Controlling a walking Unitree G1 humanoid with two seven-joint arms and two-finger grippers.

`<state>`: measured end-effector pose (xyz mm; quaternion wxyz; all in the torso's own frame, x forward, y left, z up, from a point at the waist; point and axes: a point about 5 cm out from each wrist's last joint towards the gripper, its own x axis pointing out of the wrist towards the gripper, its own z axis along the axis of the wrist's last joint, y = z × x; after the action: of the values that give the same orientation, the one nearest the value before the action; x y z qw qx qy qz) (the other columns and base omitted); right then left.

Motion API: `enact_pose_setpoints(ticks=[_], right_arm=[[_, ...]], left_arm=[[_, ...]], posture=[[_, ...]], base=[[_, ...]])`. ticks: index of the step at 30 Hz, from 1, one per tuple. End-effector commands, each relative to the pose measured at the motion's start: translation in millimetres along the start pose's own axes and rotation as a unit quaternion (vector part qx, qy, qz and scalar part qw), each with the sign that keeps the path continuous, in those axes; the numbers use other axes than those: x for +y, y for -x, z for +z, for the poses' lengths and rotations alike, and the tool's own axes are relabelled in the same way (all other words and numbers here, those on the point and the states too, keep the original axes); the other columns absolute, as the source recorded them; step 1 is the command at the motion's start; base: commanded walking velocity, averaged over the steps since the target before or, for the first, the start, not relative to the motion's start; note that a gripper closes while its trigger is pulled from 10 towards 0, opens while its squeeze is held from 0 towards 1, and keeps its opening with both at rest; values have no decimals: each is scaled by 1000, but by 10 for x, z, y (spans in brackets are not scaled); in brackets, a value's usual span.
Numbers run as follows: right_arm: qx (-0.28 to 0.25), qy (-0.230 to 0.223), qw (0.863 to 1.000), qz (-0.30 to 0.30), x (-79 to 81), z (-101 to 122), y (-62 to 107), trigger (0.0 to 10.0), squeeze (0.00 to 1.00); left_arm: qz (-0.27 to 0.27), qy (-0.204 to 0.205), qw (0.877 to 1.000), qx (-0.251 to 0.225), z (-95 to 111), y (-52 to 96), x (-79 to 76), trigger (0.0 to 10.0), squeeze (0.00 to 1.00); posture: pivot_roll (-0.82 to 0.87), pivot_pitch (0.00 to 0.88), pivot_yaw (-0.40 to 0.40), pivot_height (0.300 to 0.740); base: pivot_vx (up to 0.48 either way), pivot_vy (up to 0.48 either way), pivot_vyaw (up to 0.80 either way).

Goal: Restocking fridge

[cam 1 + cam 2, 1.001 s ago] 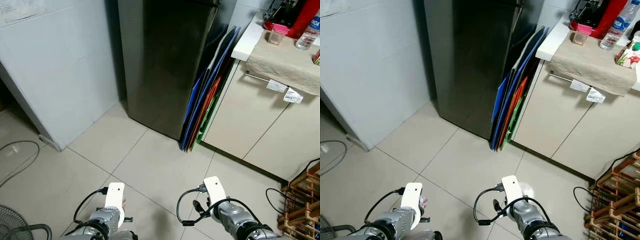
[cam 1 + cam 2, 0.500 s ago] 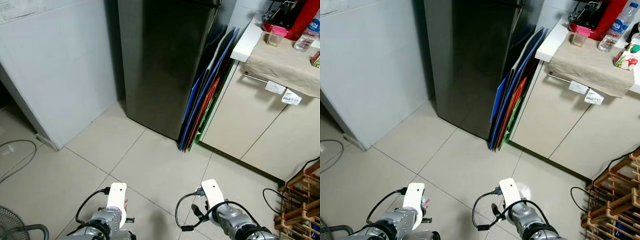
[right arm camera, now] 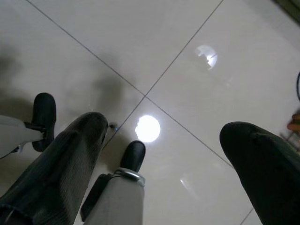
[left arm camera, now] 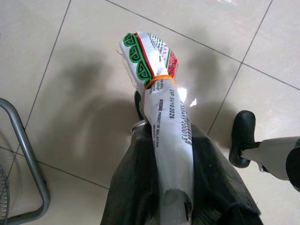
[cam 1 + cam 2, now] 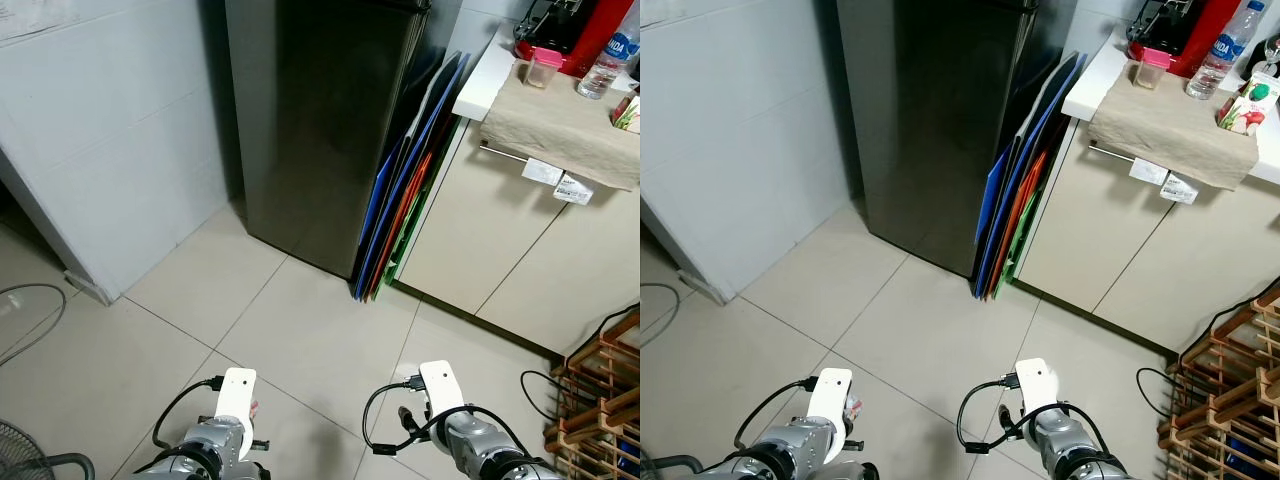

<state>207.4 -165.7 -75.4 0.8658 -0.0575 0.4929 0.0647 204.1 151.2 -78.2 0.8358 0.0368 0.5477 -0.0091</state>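
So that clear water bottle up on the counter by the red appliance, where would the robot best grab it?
Probably around the middle of the water bottle, from the open front edge of the counter. It stands upright and slim, so two fingers can close across its round body. The red appliance crowds it behind and the carton stands beside it. The free right gripper suits; the left gripper holds a packet.

Standing on pale glossy floor tiles [image 5: 300,330], facing a white tiled wall [image 5: 110,150] at left. Leaning beside a cream cabinet [image 5: 500,250]: colored boards [image 5: 400,230] (blue, orange, green). Draping over the counter [image 5: 1085,85], a beige cloth [image 5: 1170,130]. Showing at far right, a wooden rack [image 5: 600,400]; at lower left, a fan guard [image 5: 30,455]. Glinting off the tiles, a ceiling light [image 3: 148,128].
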Motion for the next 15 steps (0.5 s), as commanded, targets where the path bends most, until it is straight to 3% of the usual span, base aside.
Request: enact_pose_setpoints(ticks=[1,15], right_arm=[[5,1,1000,0,8,-32,0,10000,145],[12,11,1000,5,106,-50,-9,10000,141]], left_arm=[[-1,-6,1000,2,-39,-4,-11,10000,0],[-6,-12,1000,6,-84,-7,-41,10000,0]], posture=[[-61,25,-37,740],[-56,21,-46,740]], base=[[0,0,0],[0,0,0]])
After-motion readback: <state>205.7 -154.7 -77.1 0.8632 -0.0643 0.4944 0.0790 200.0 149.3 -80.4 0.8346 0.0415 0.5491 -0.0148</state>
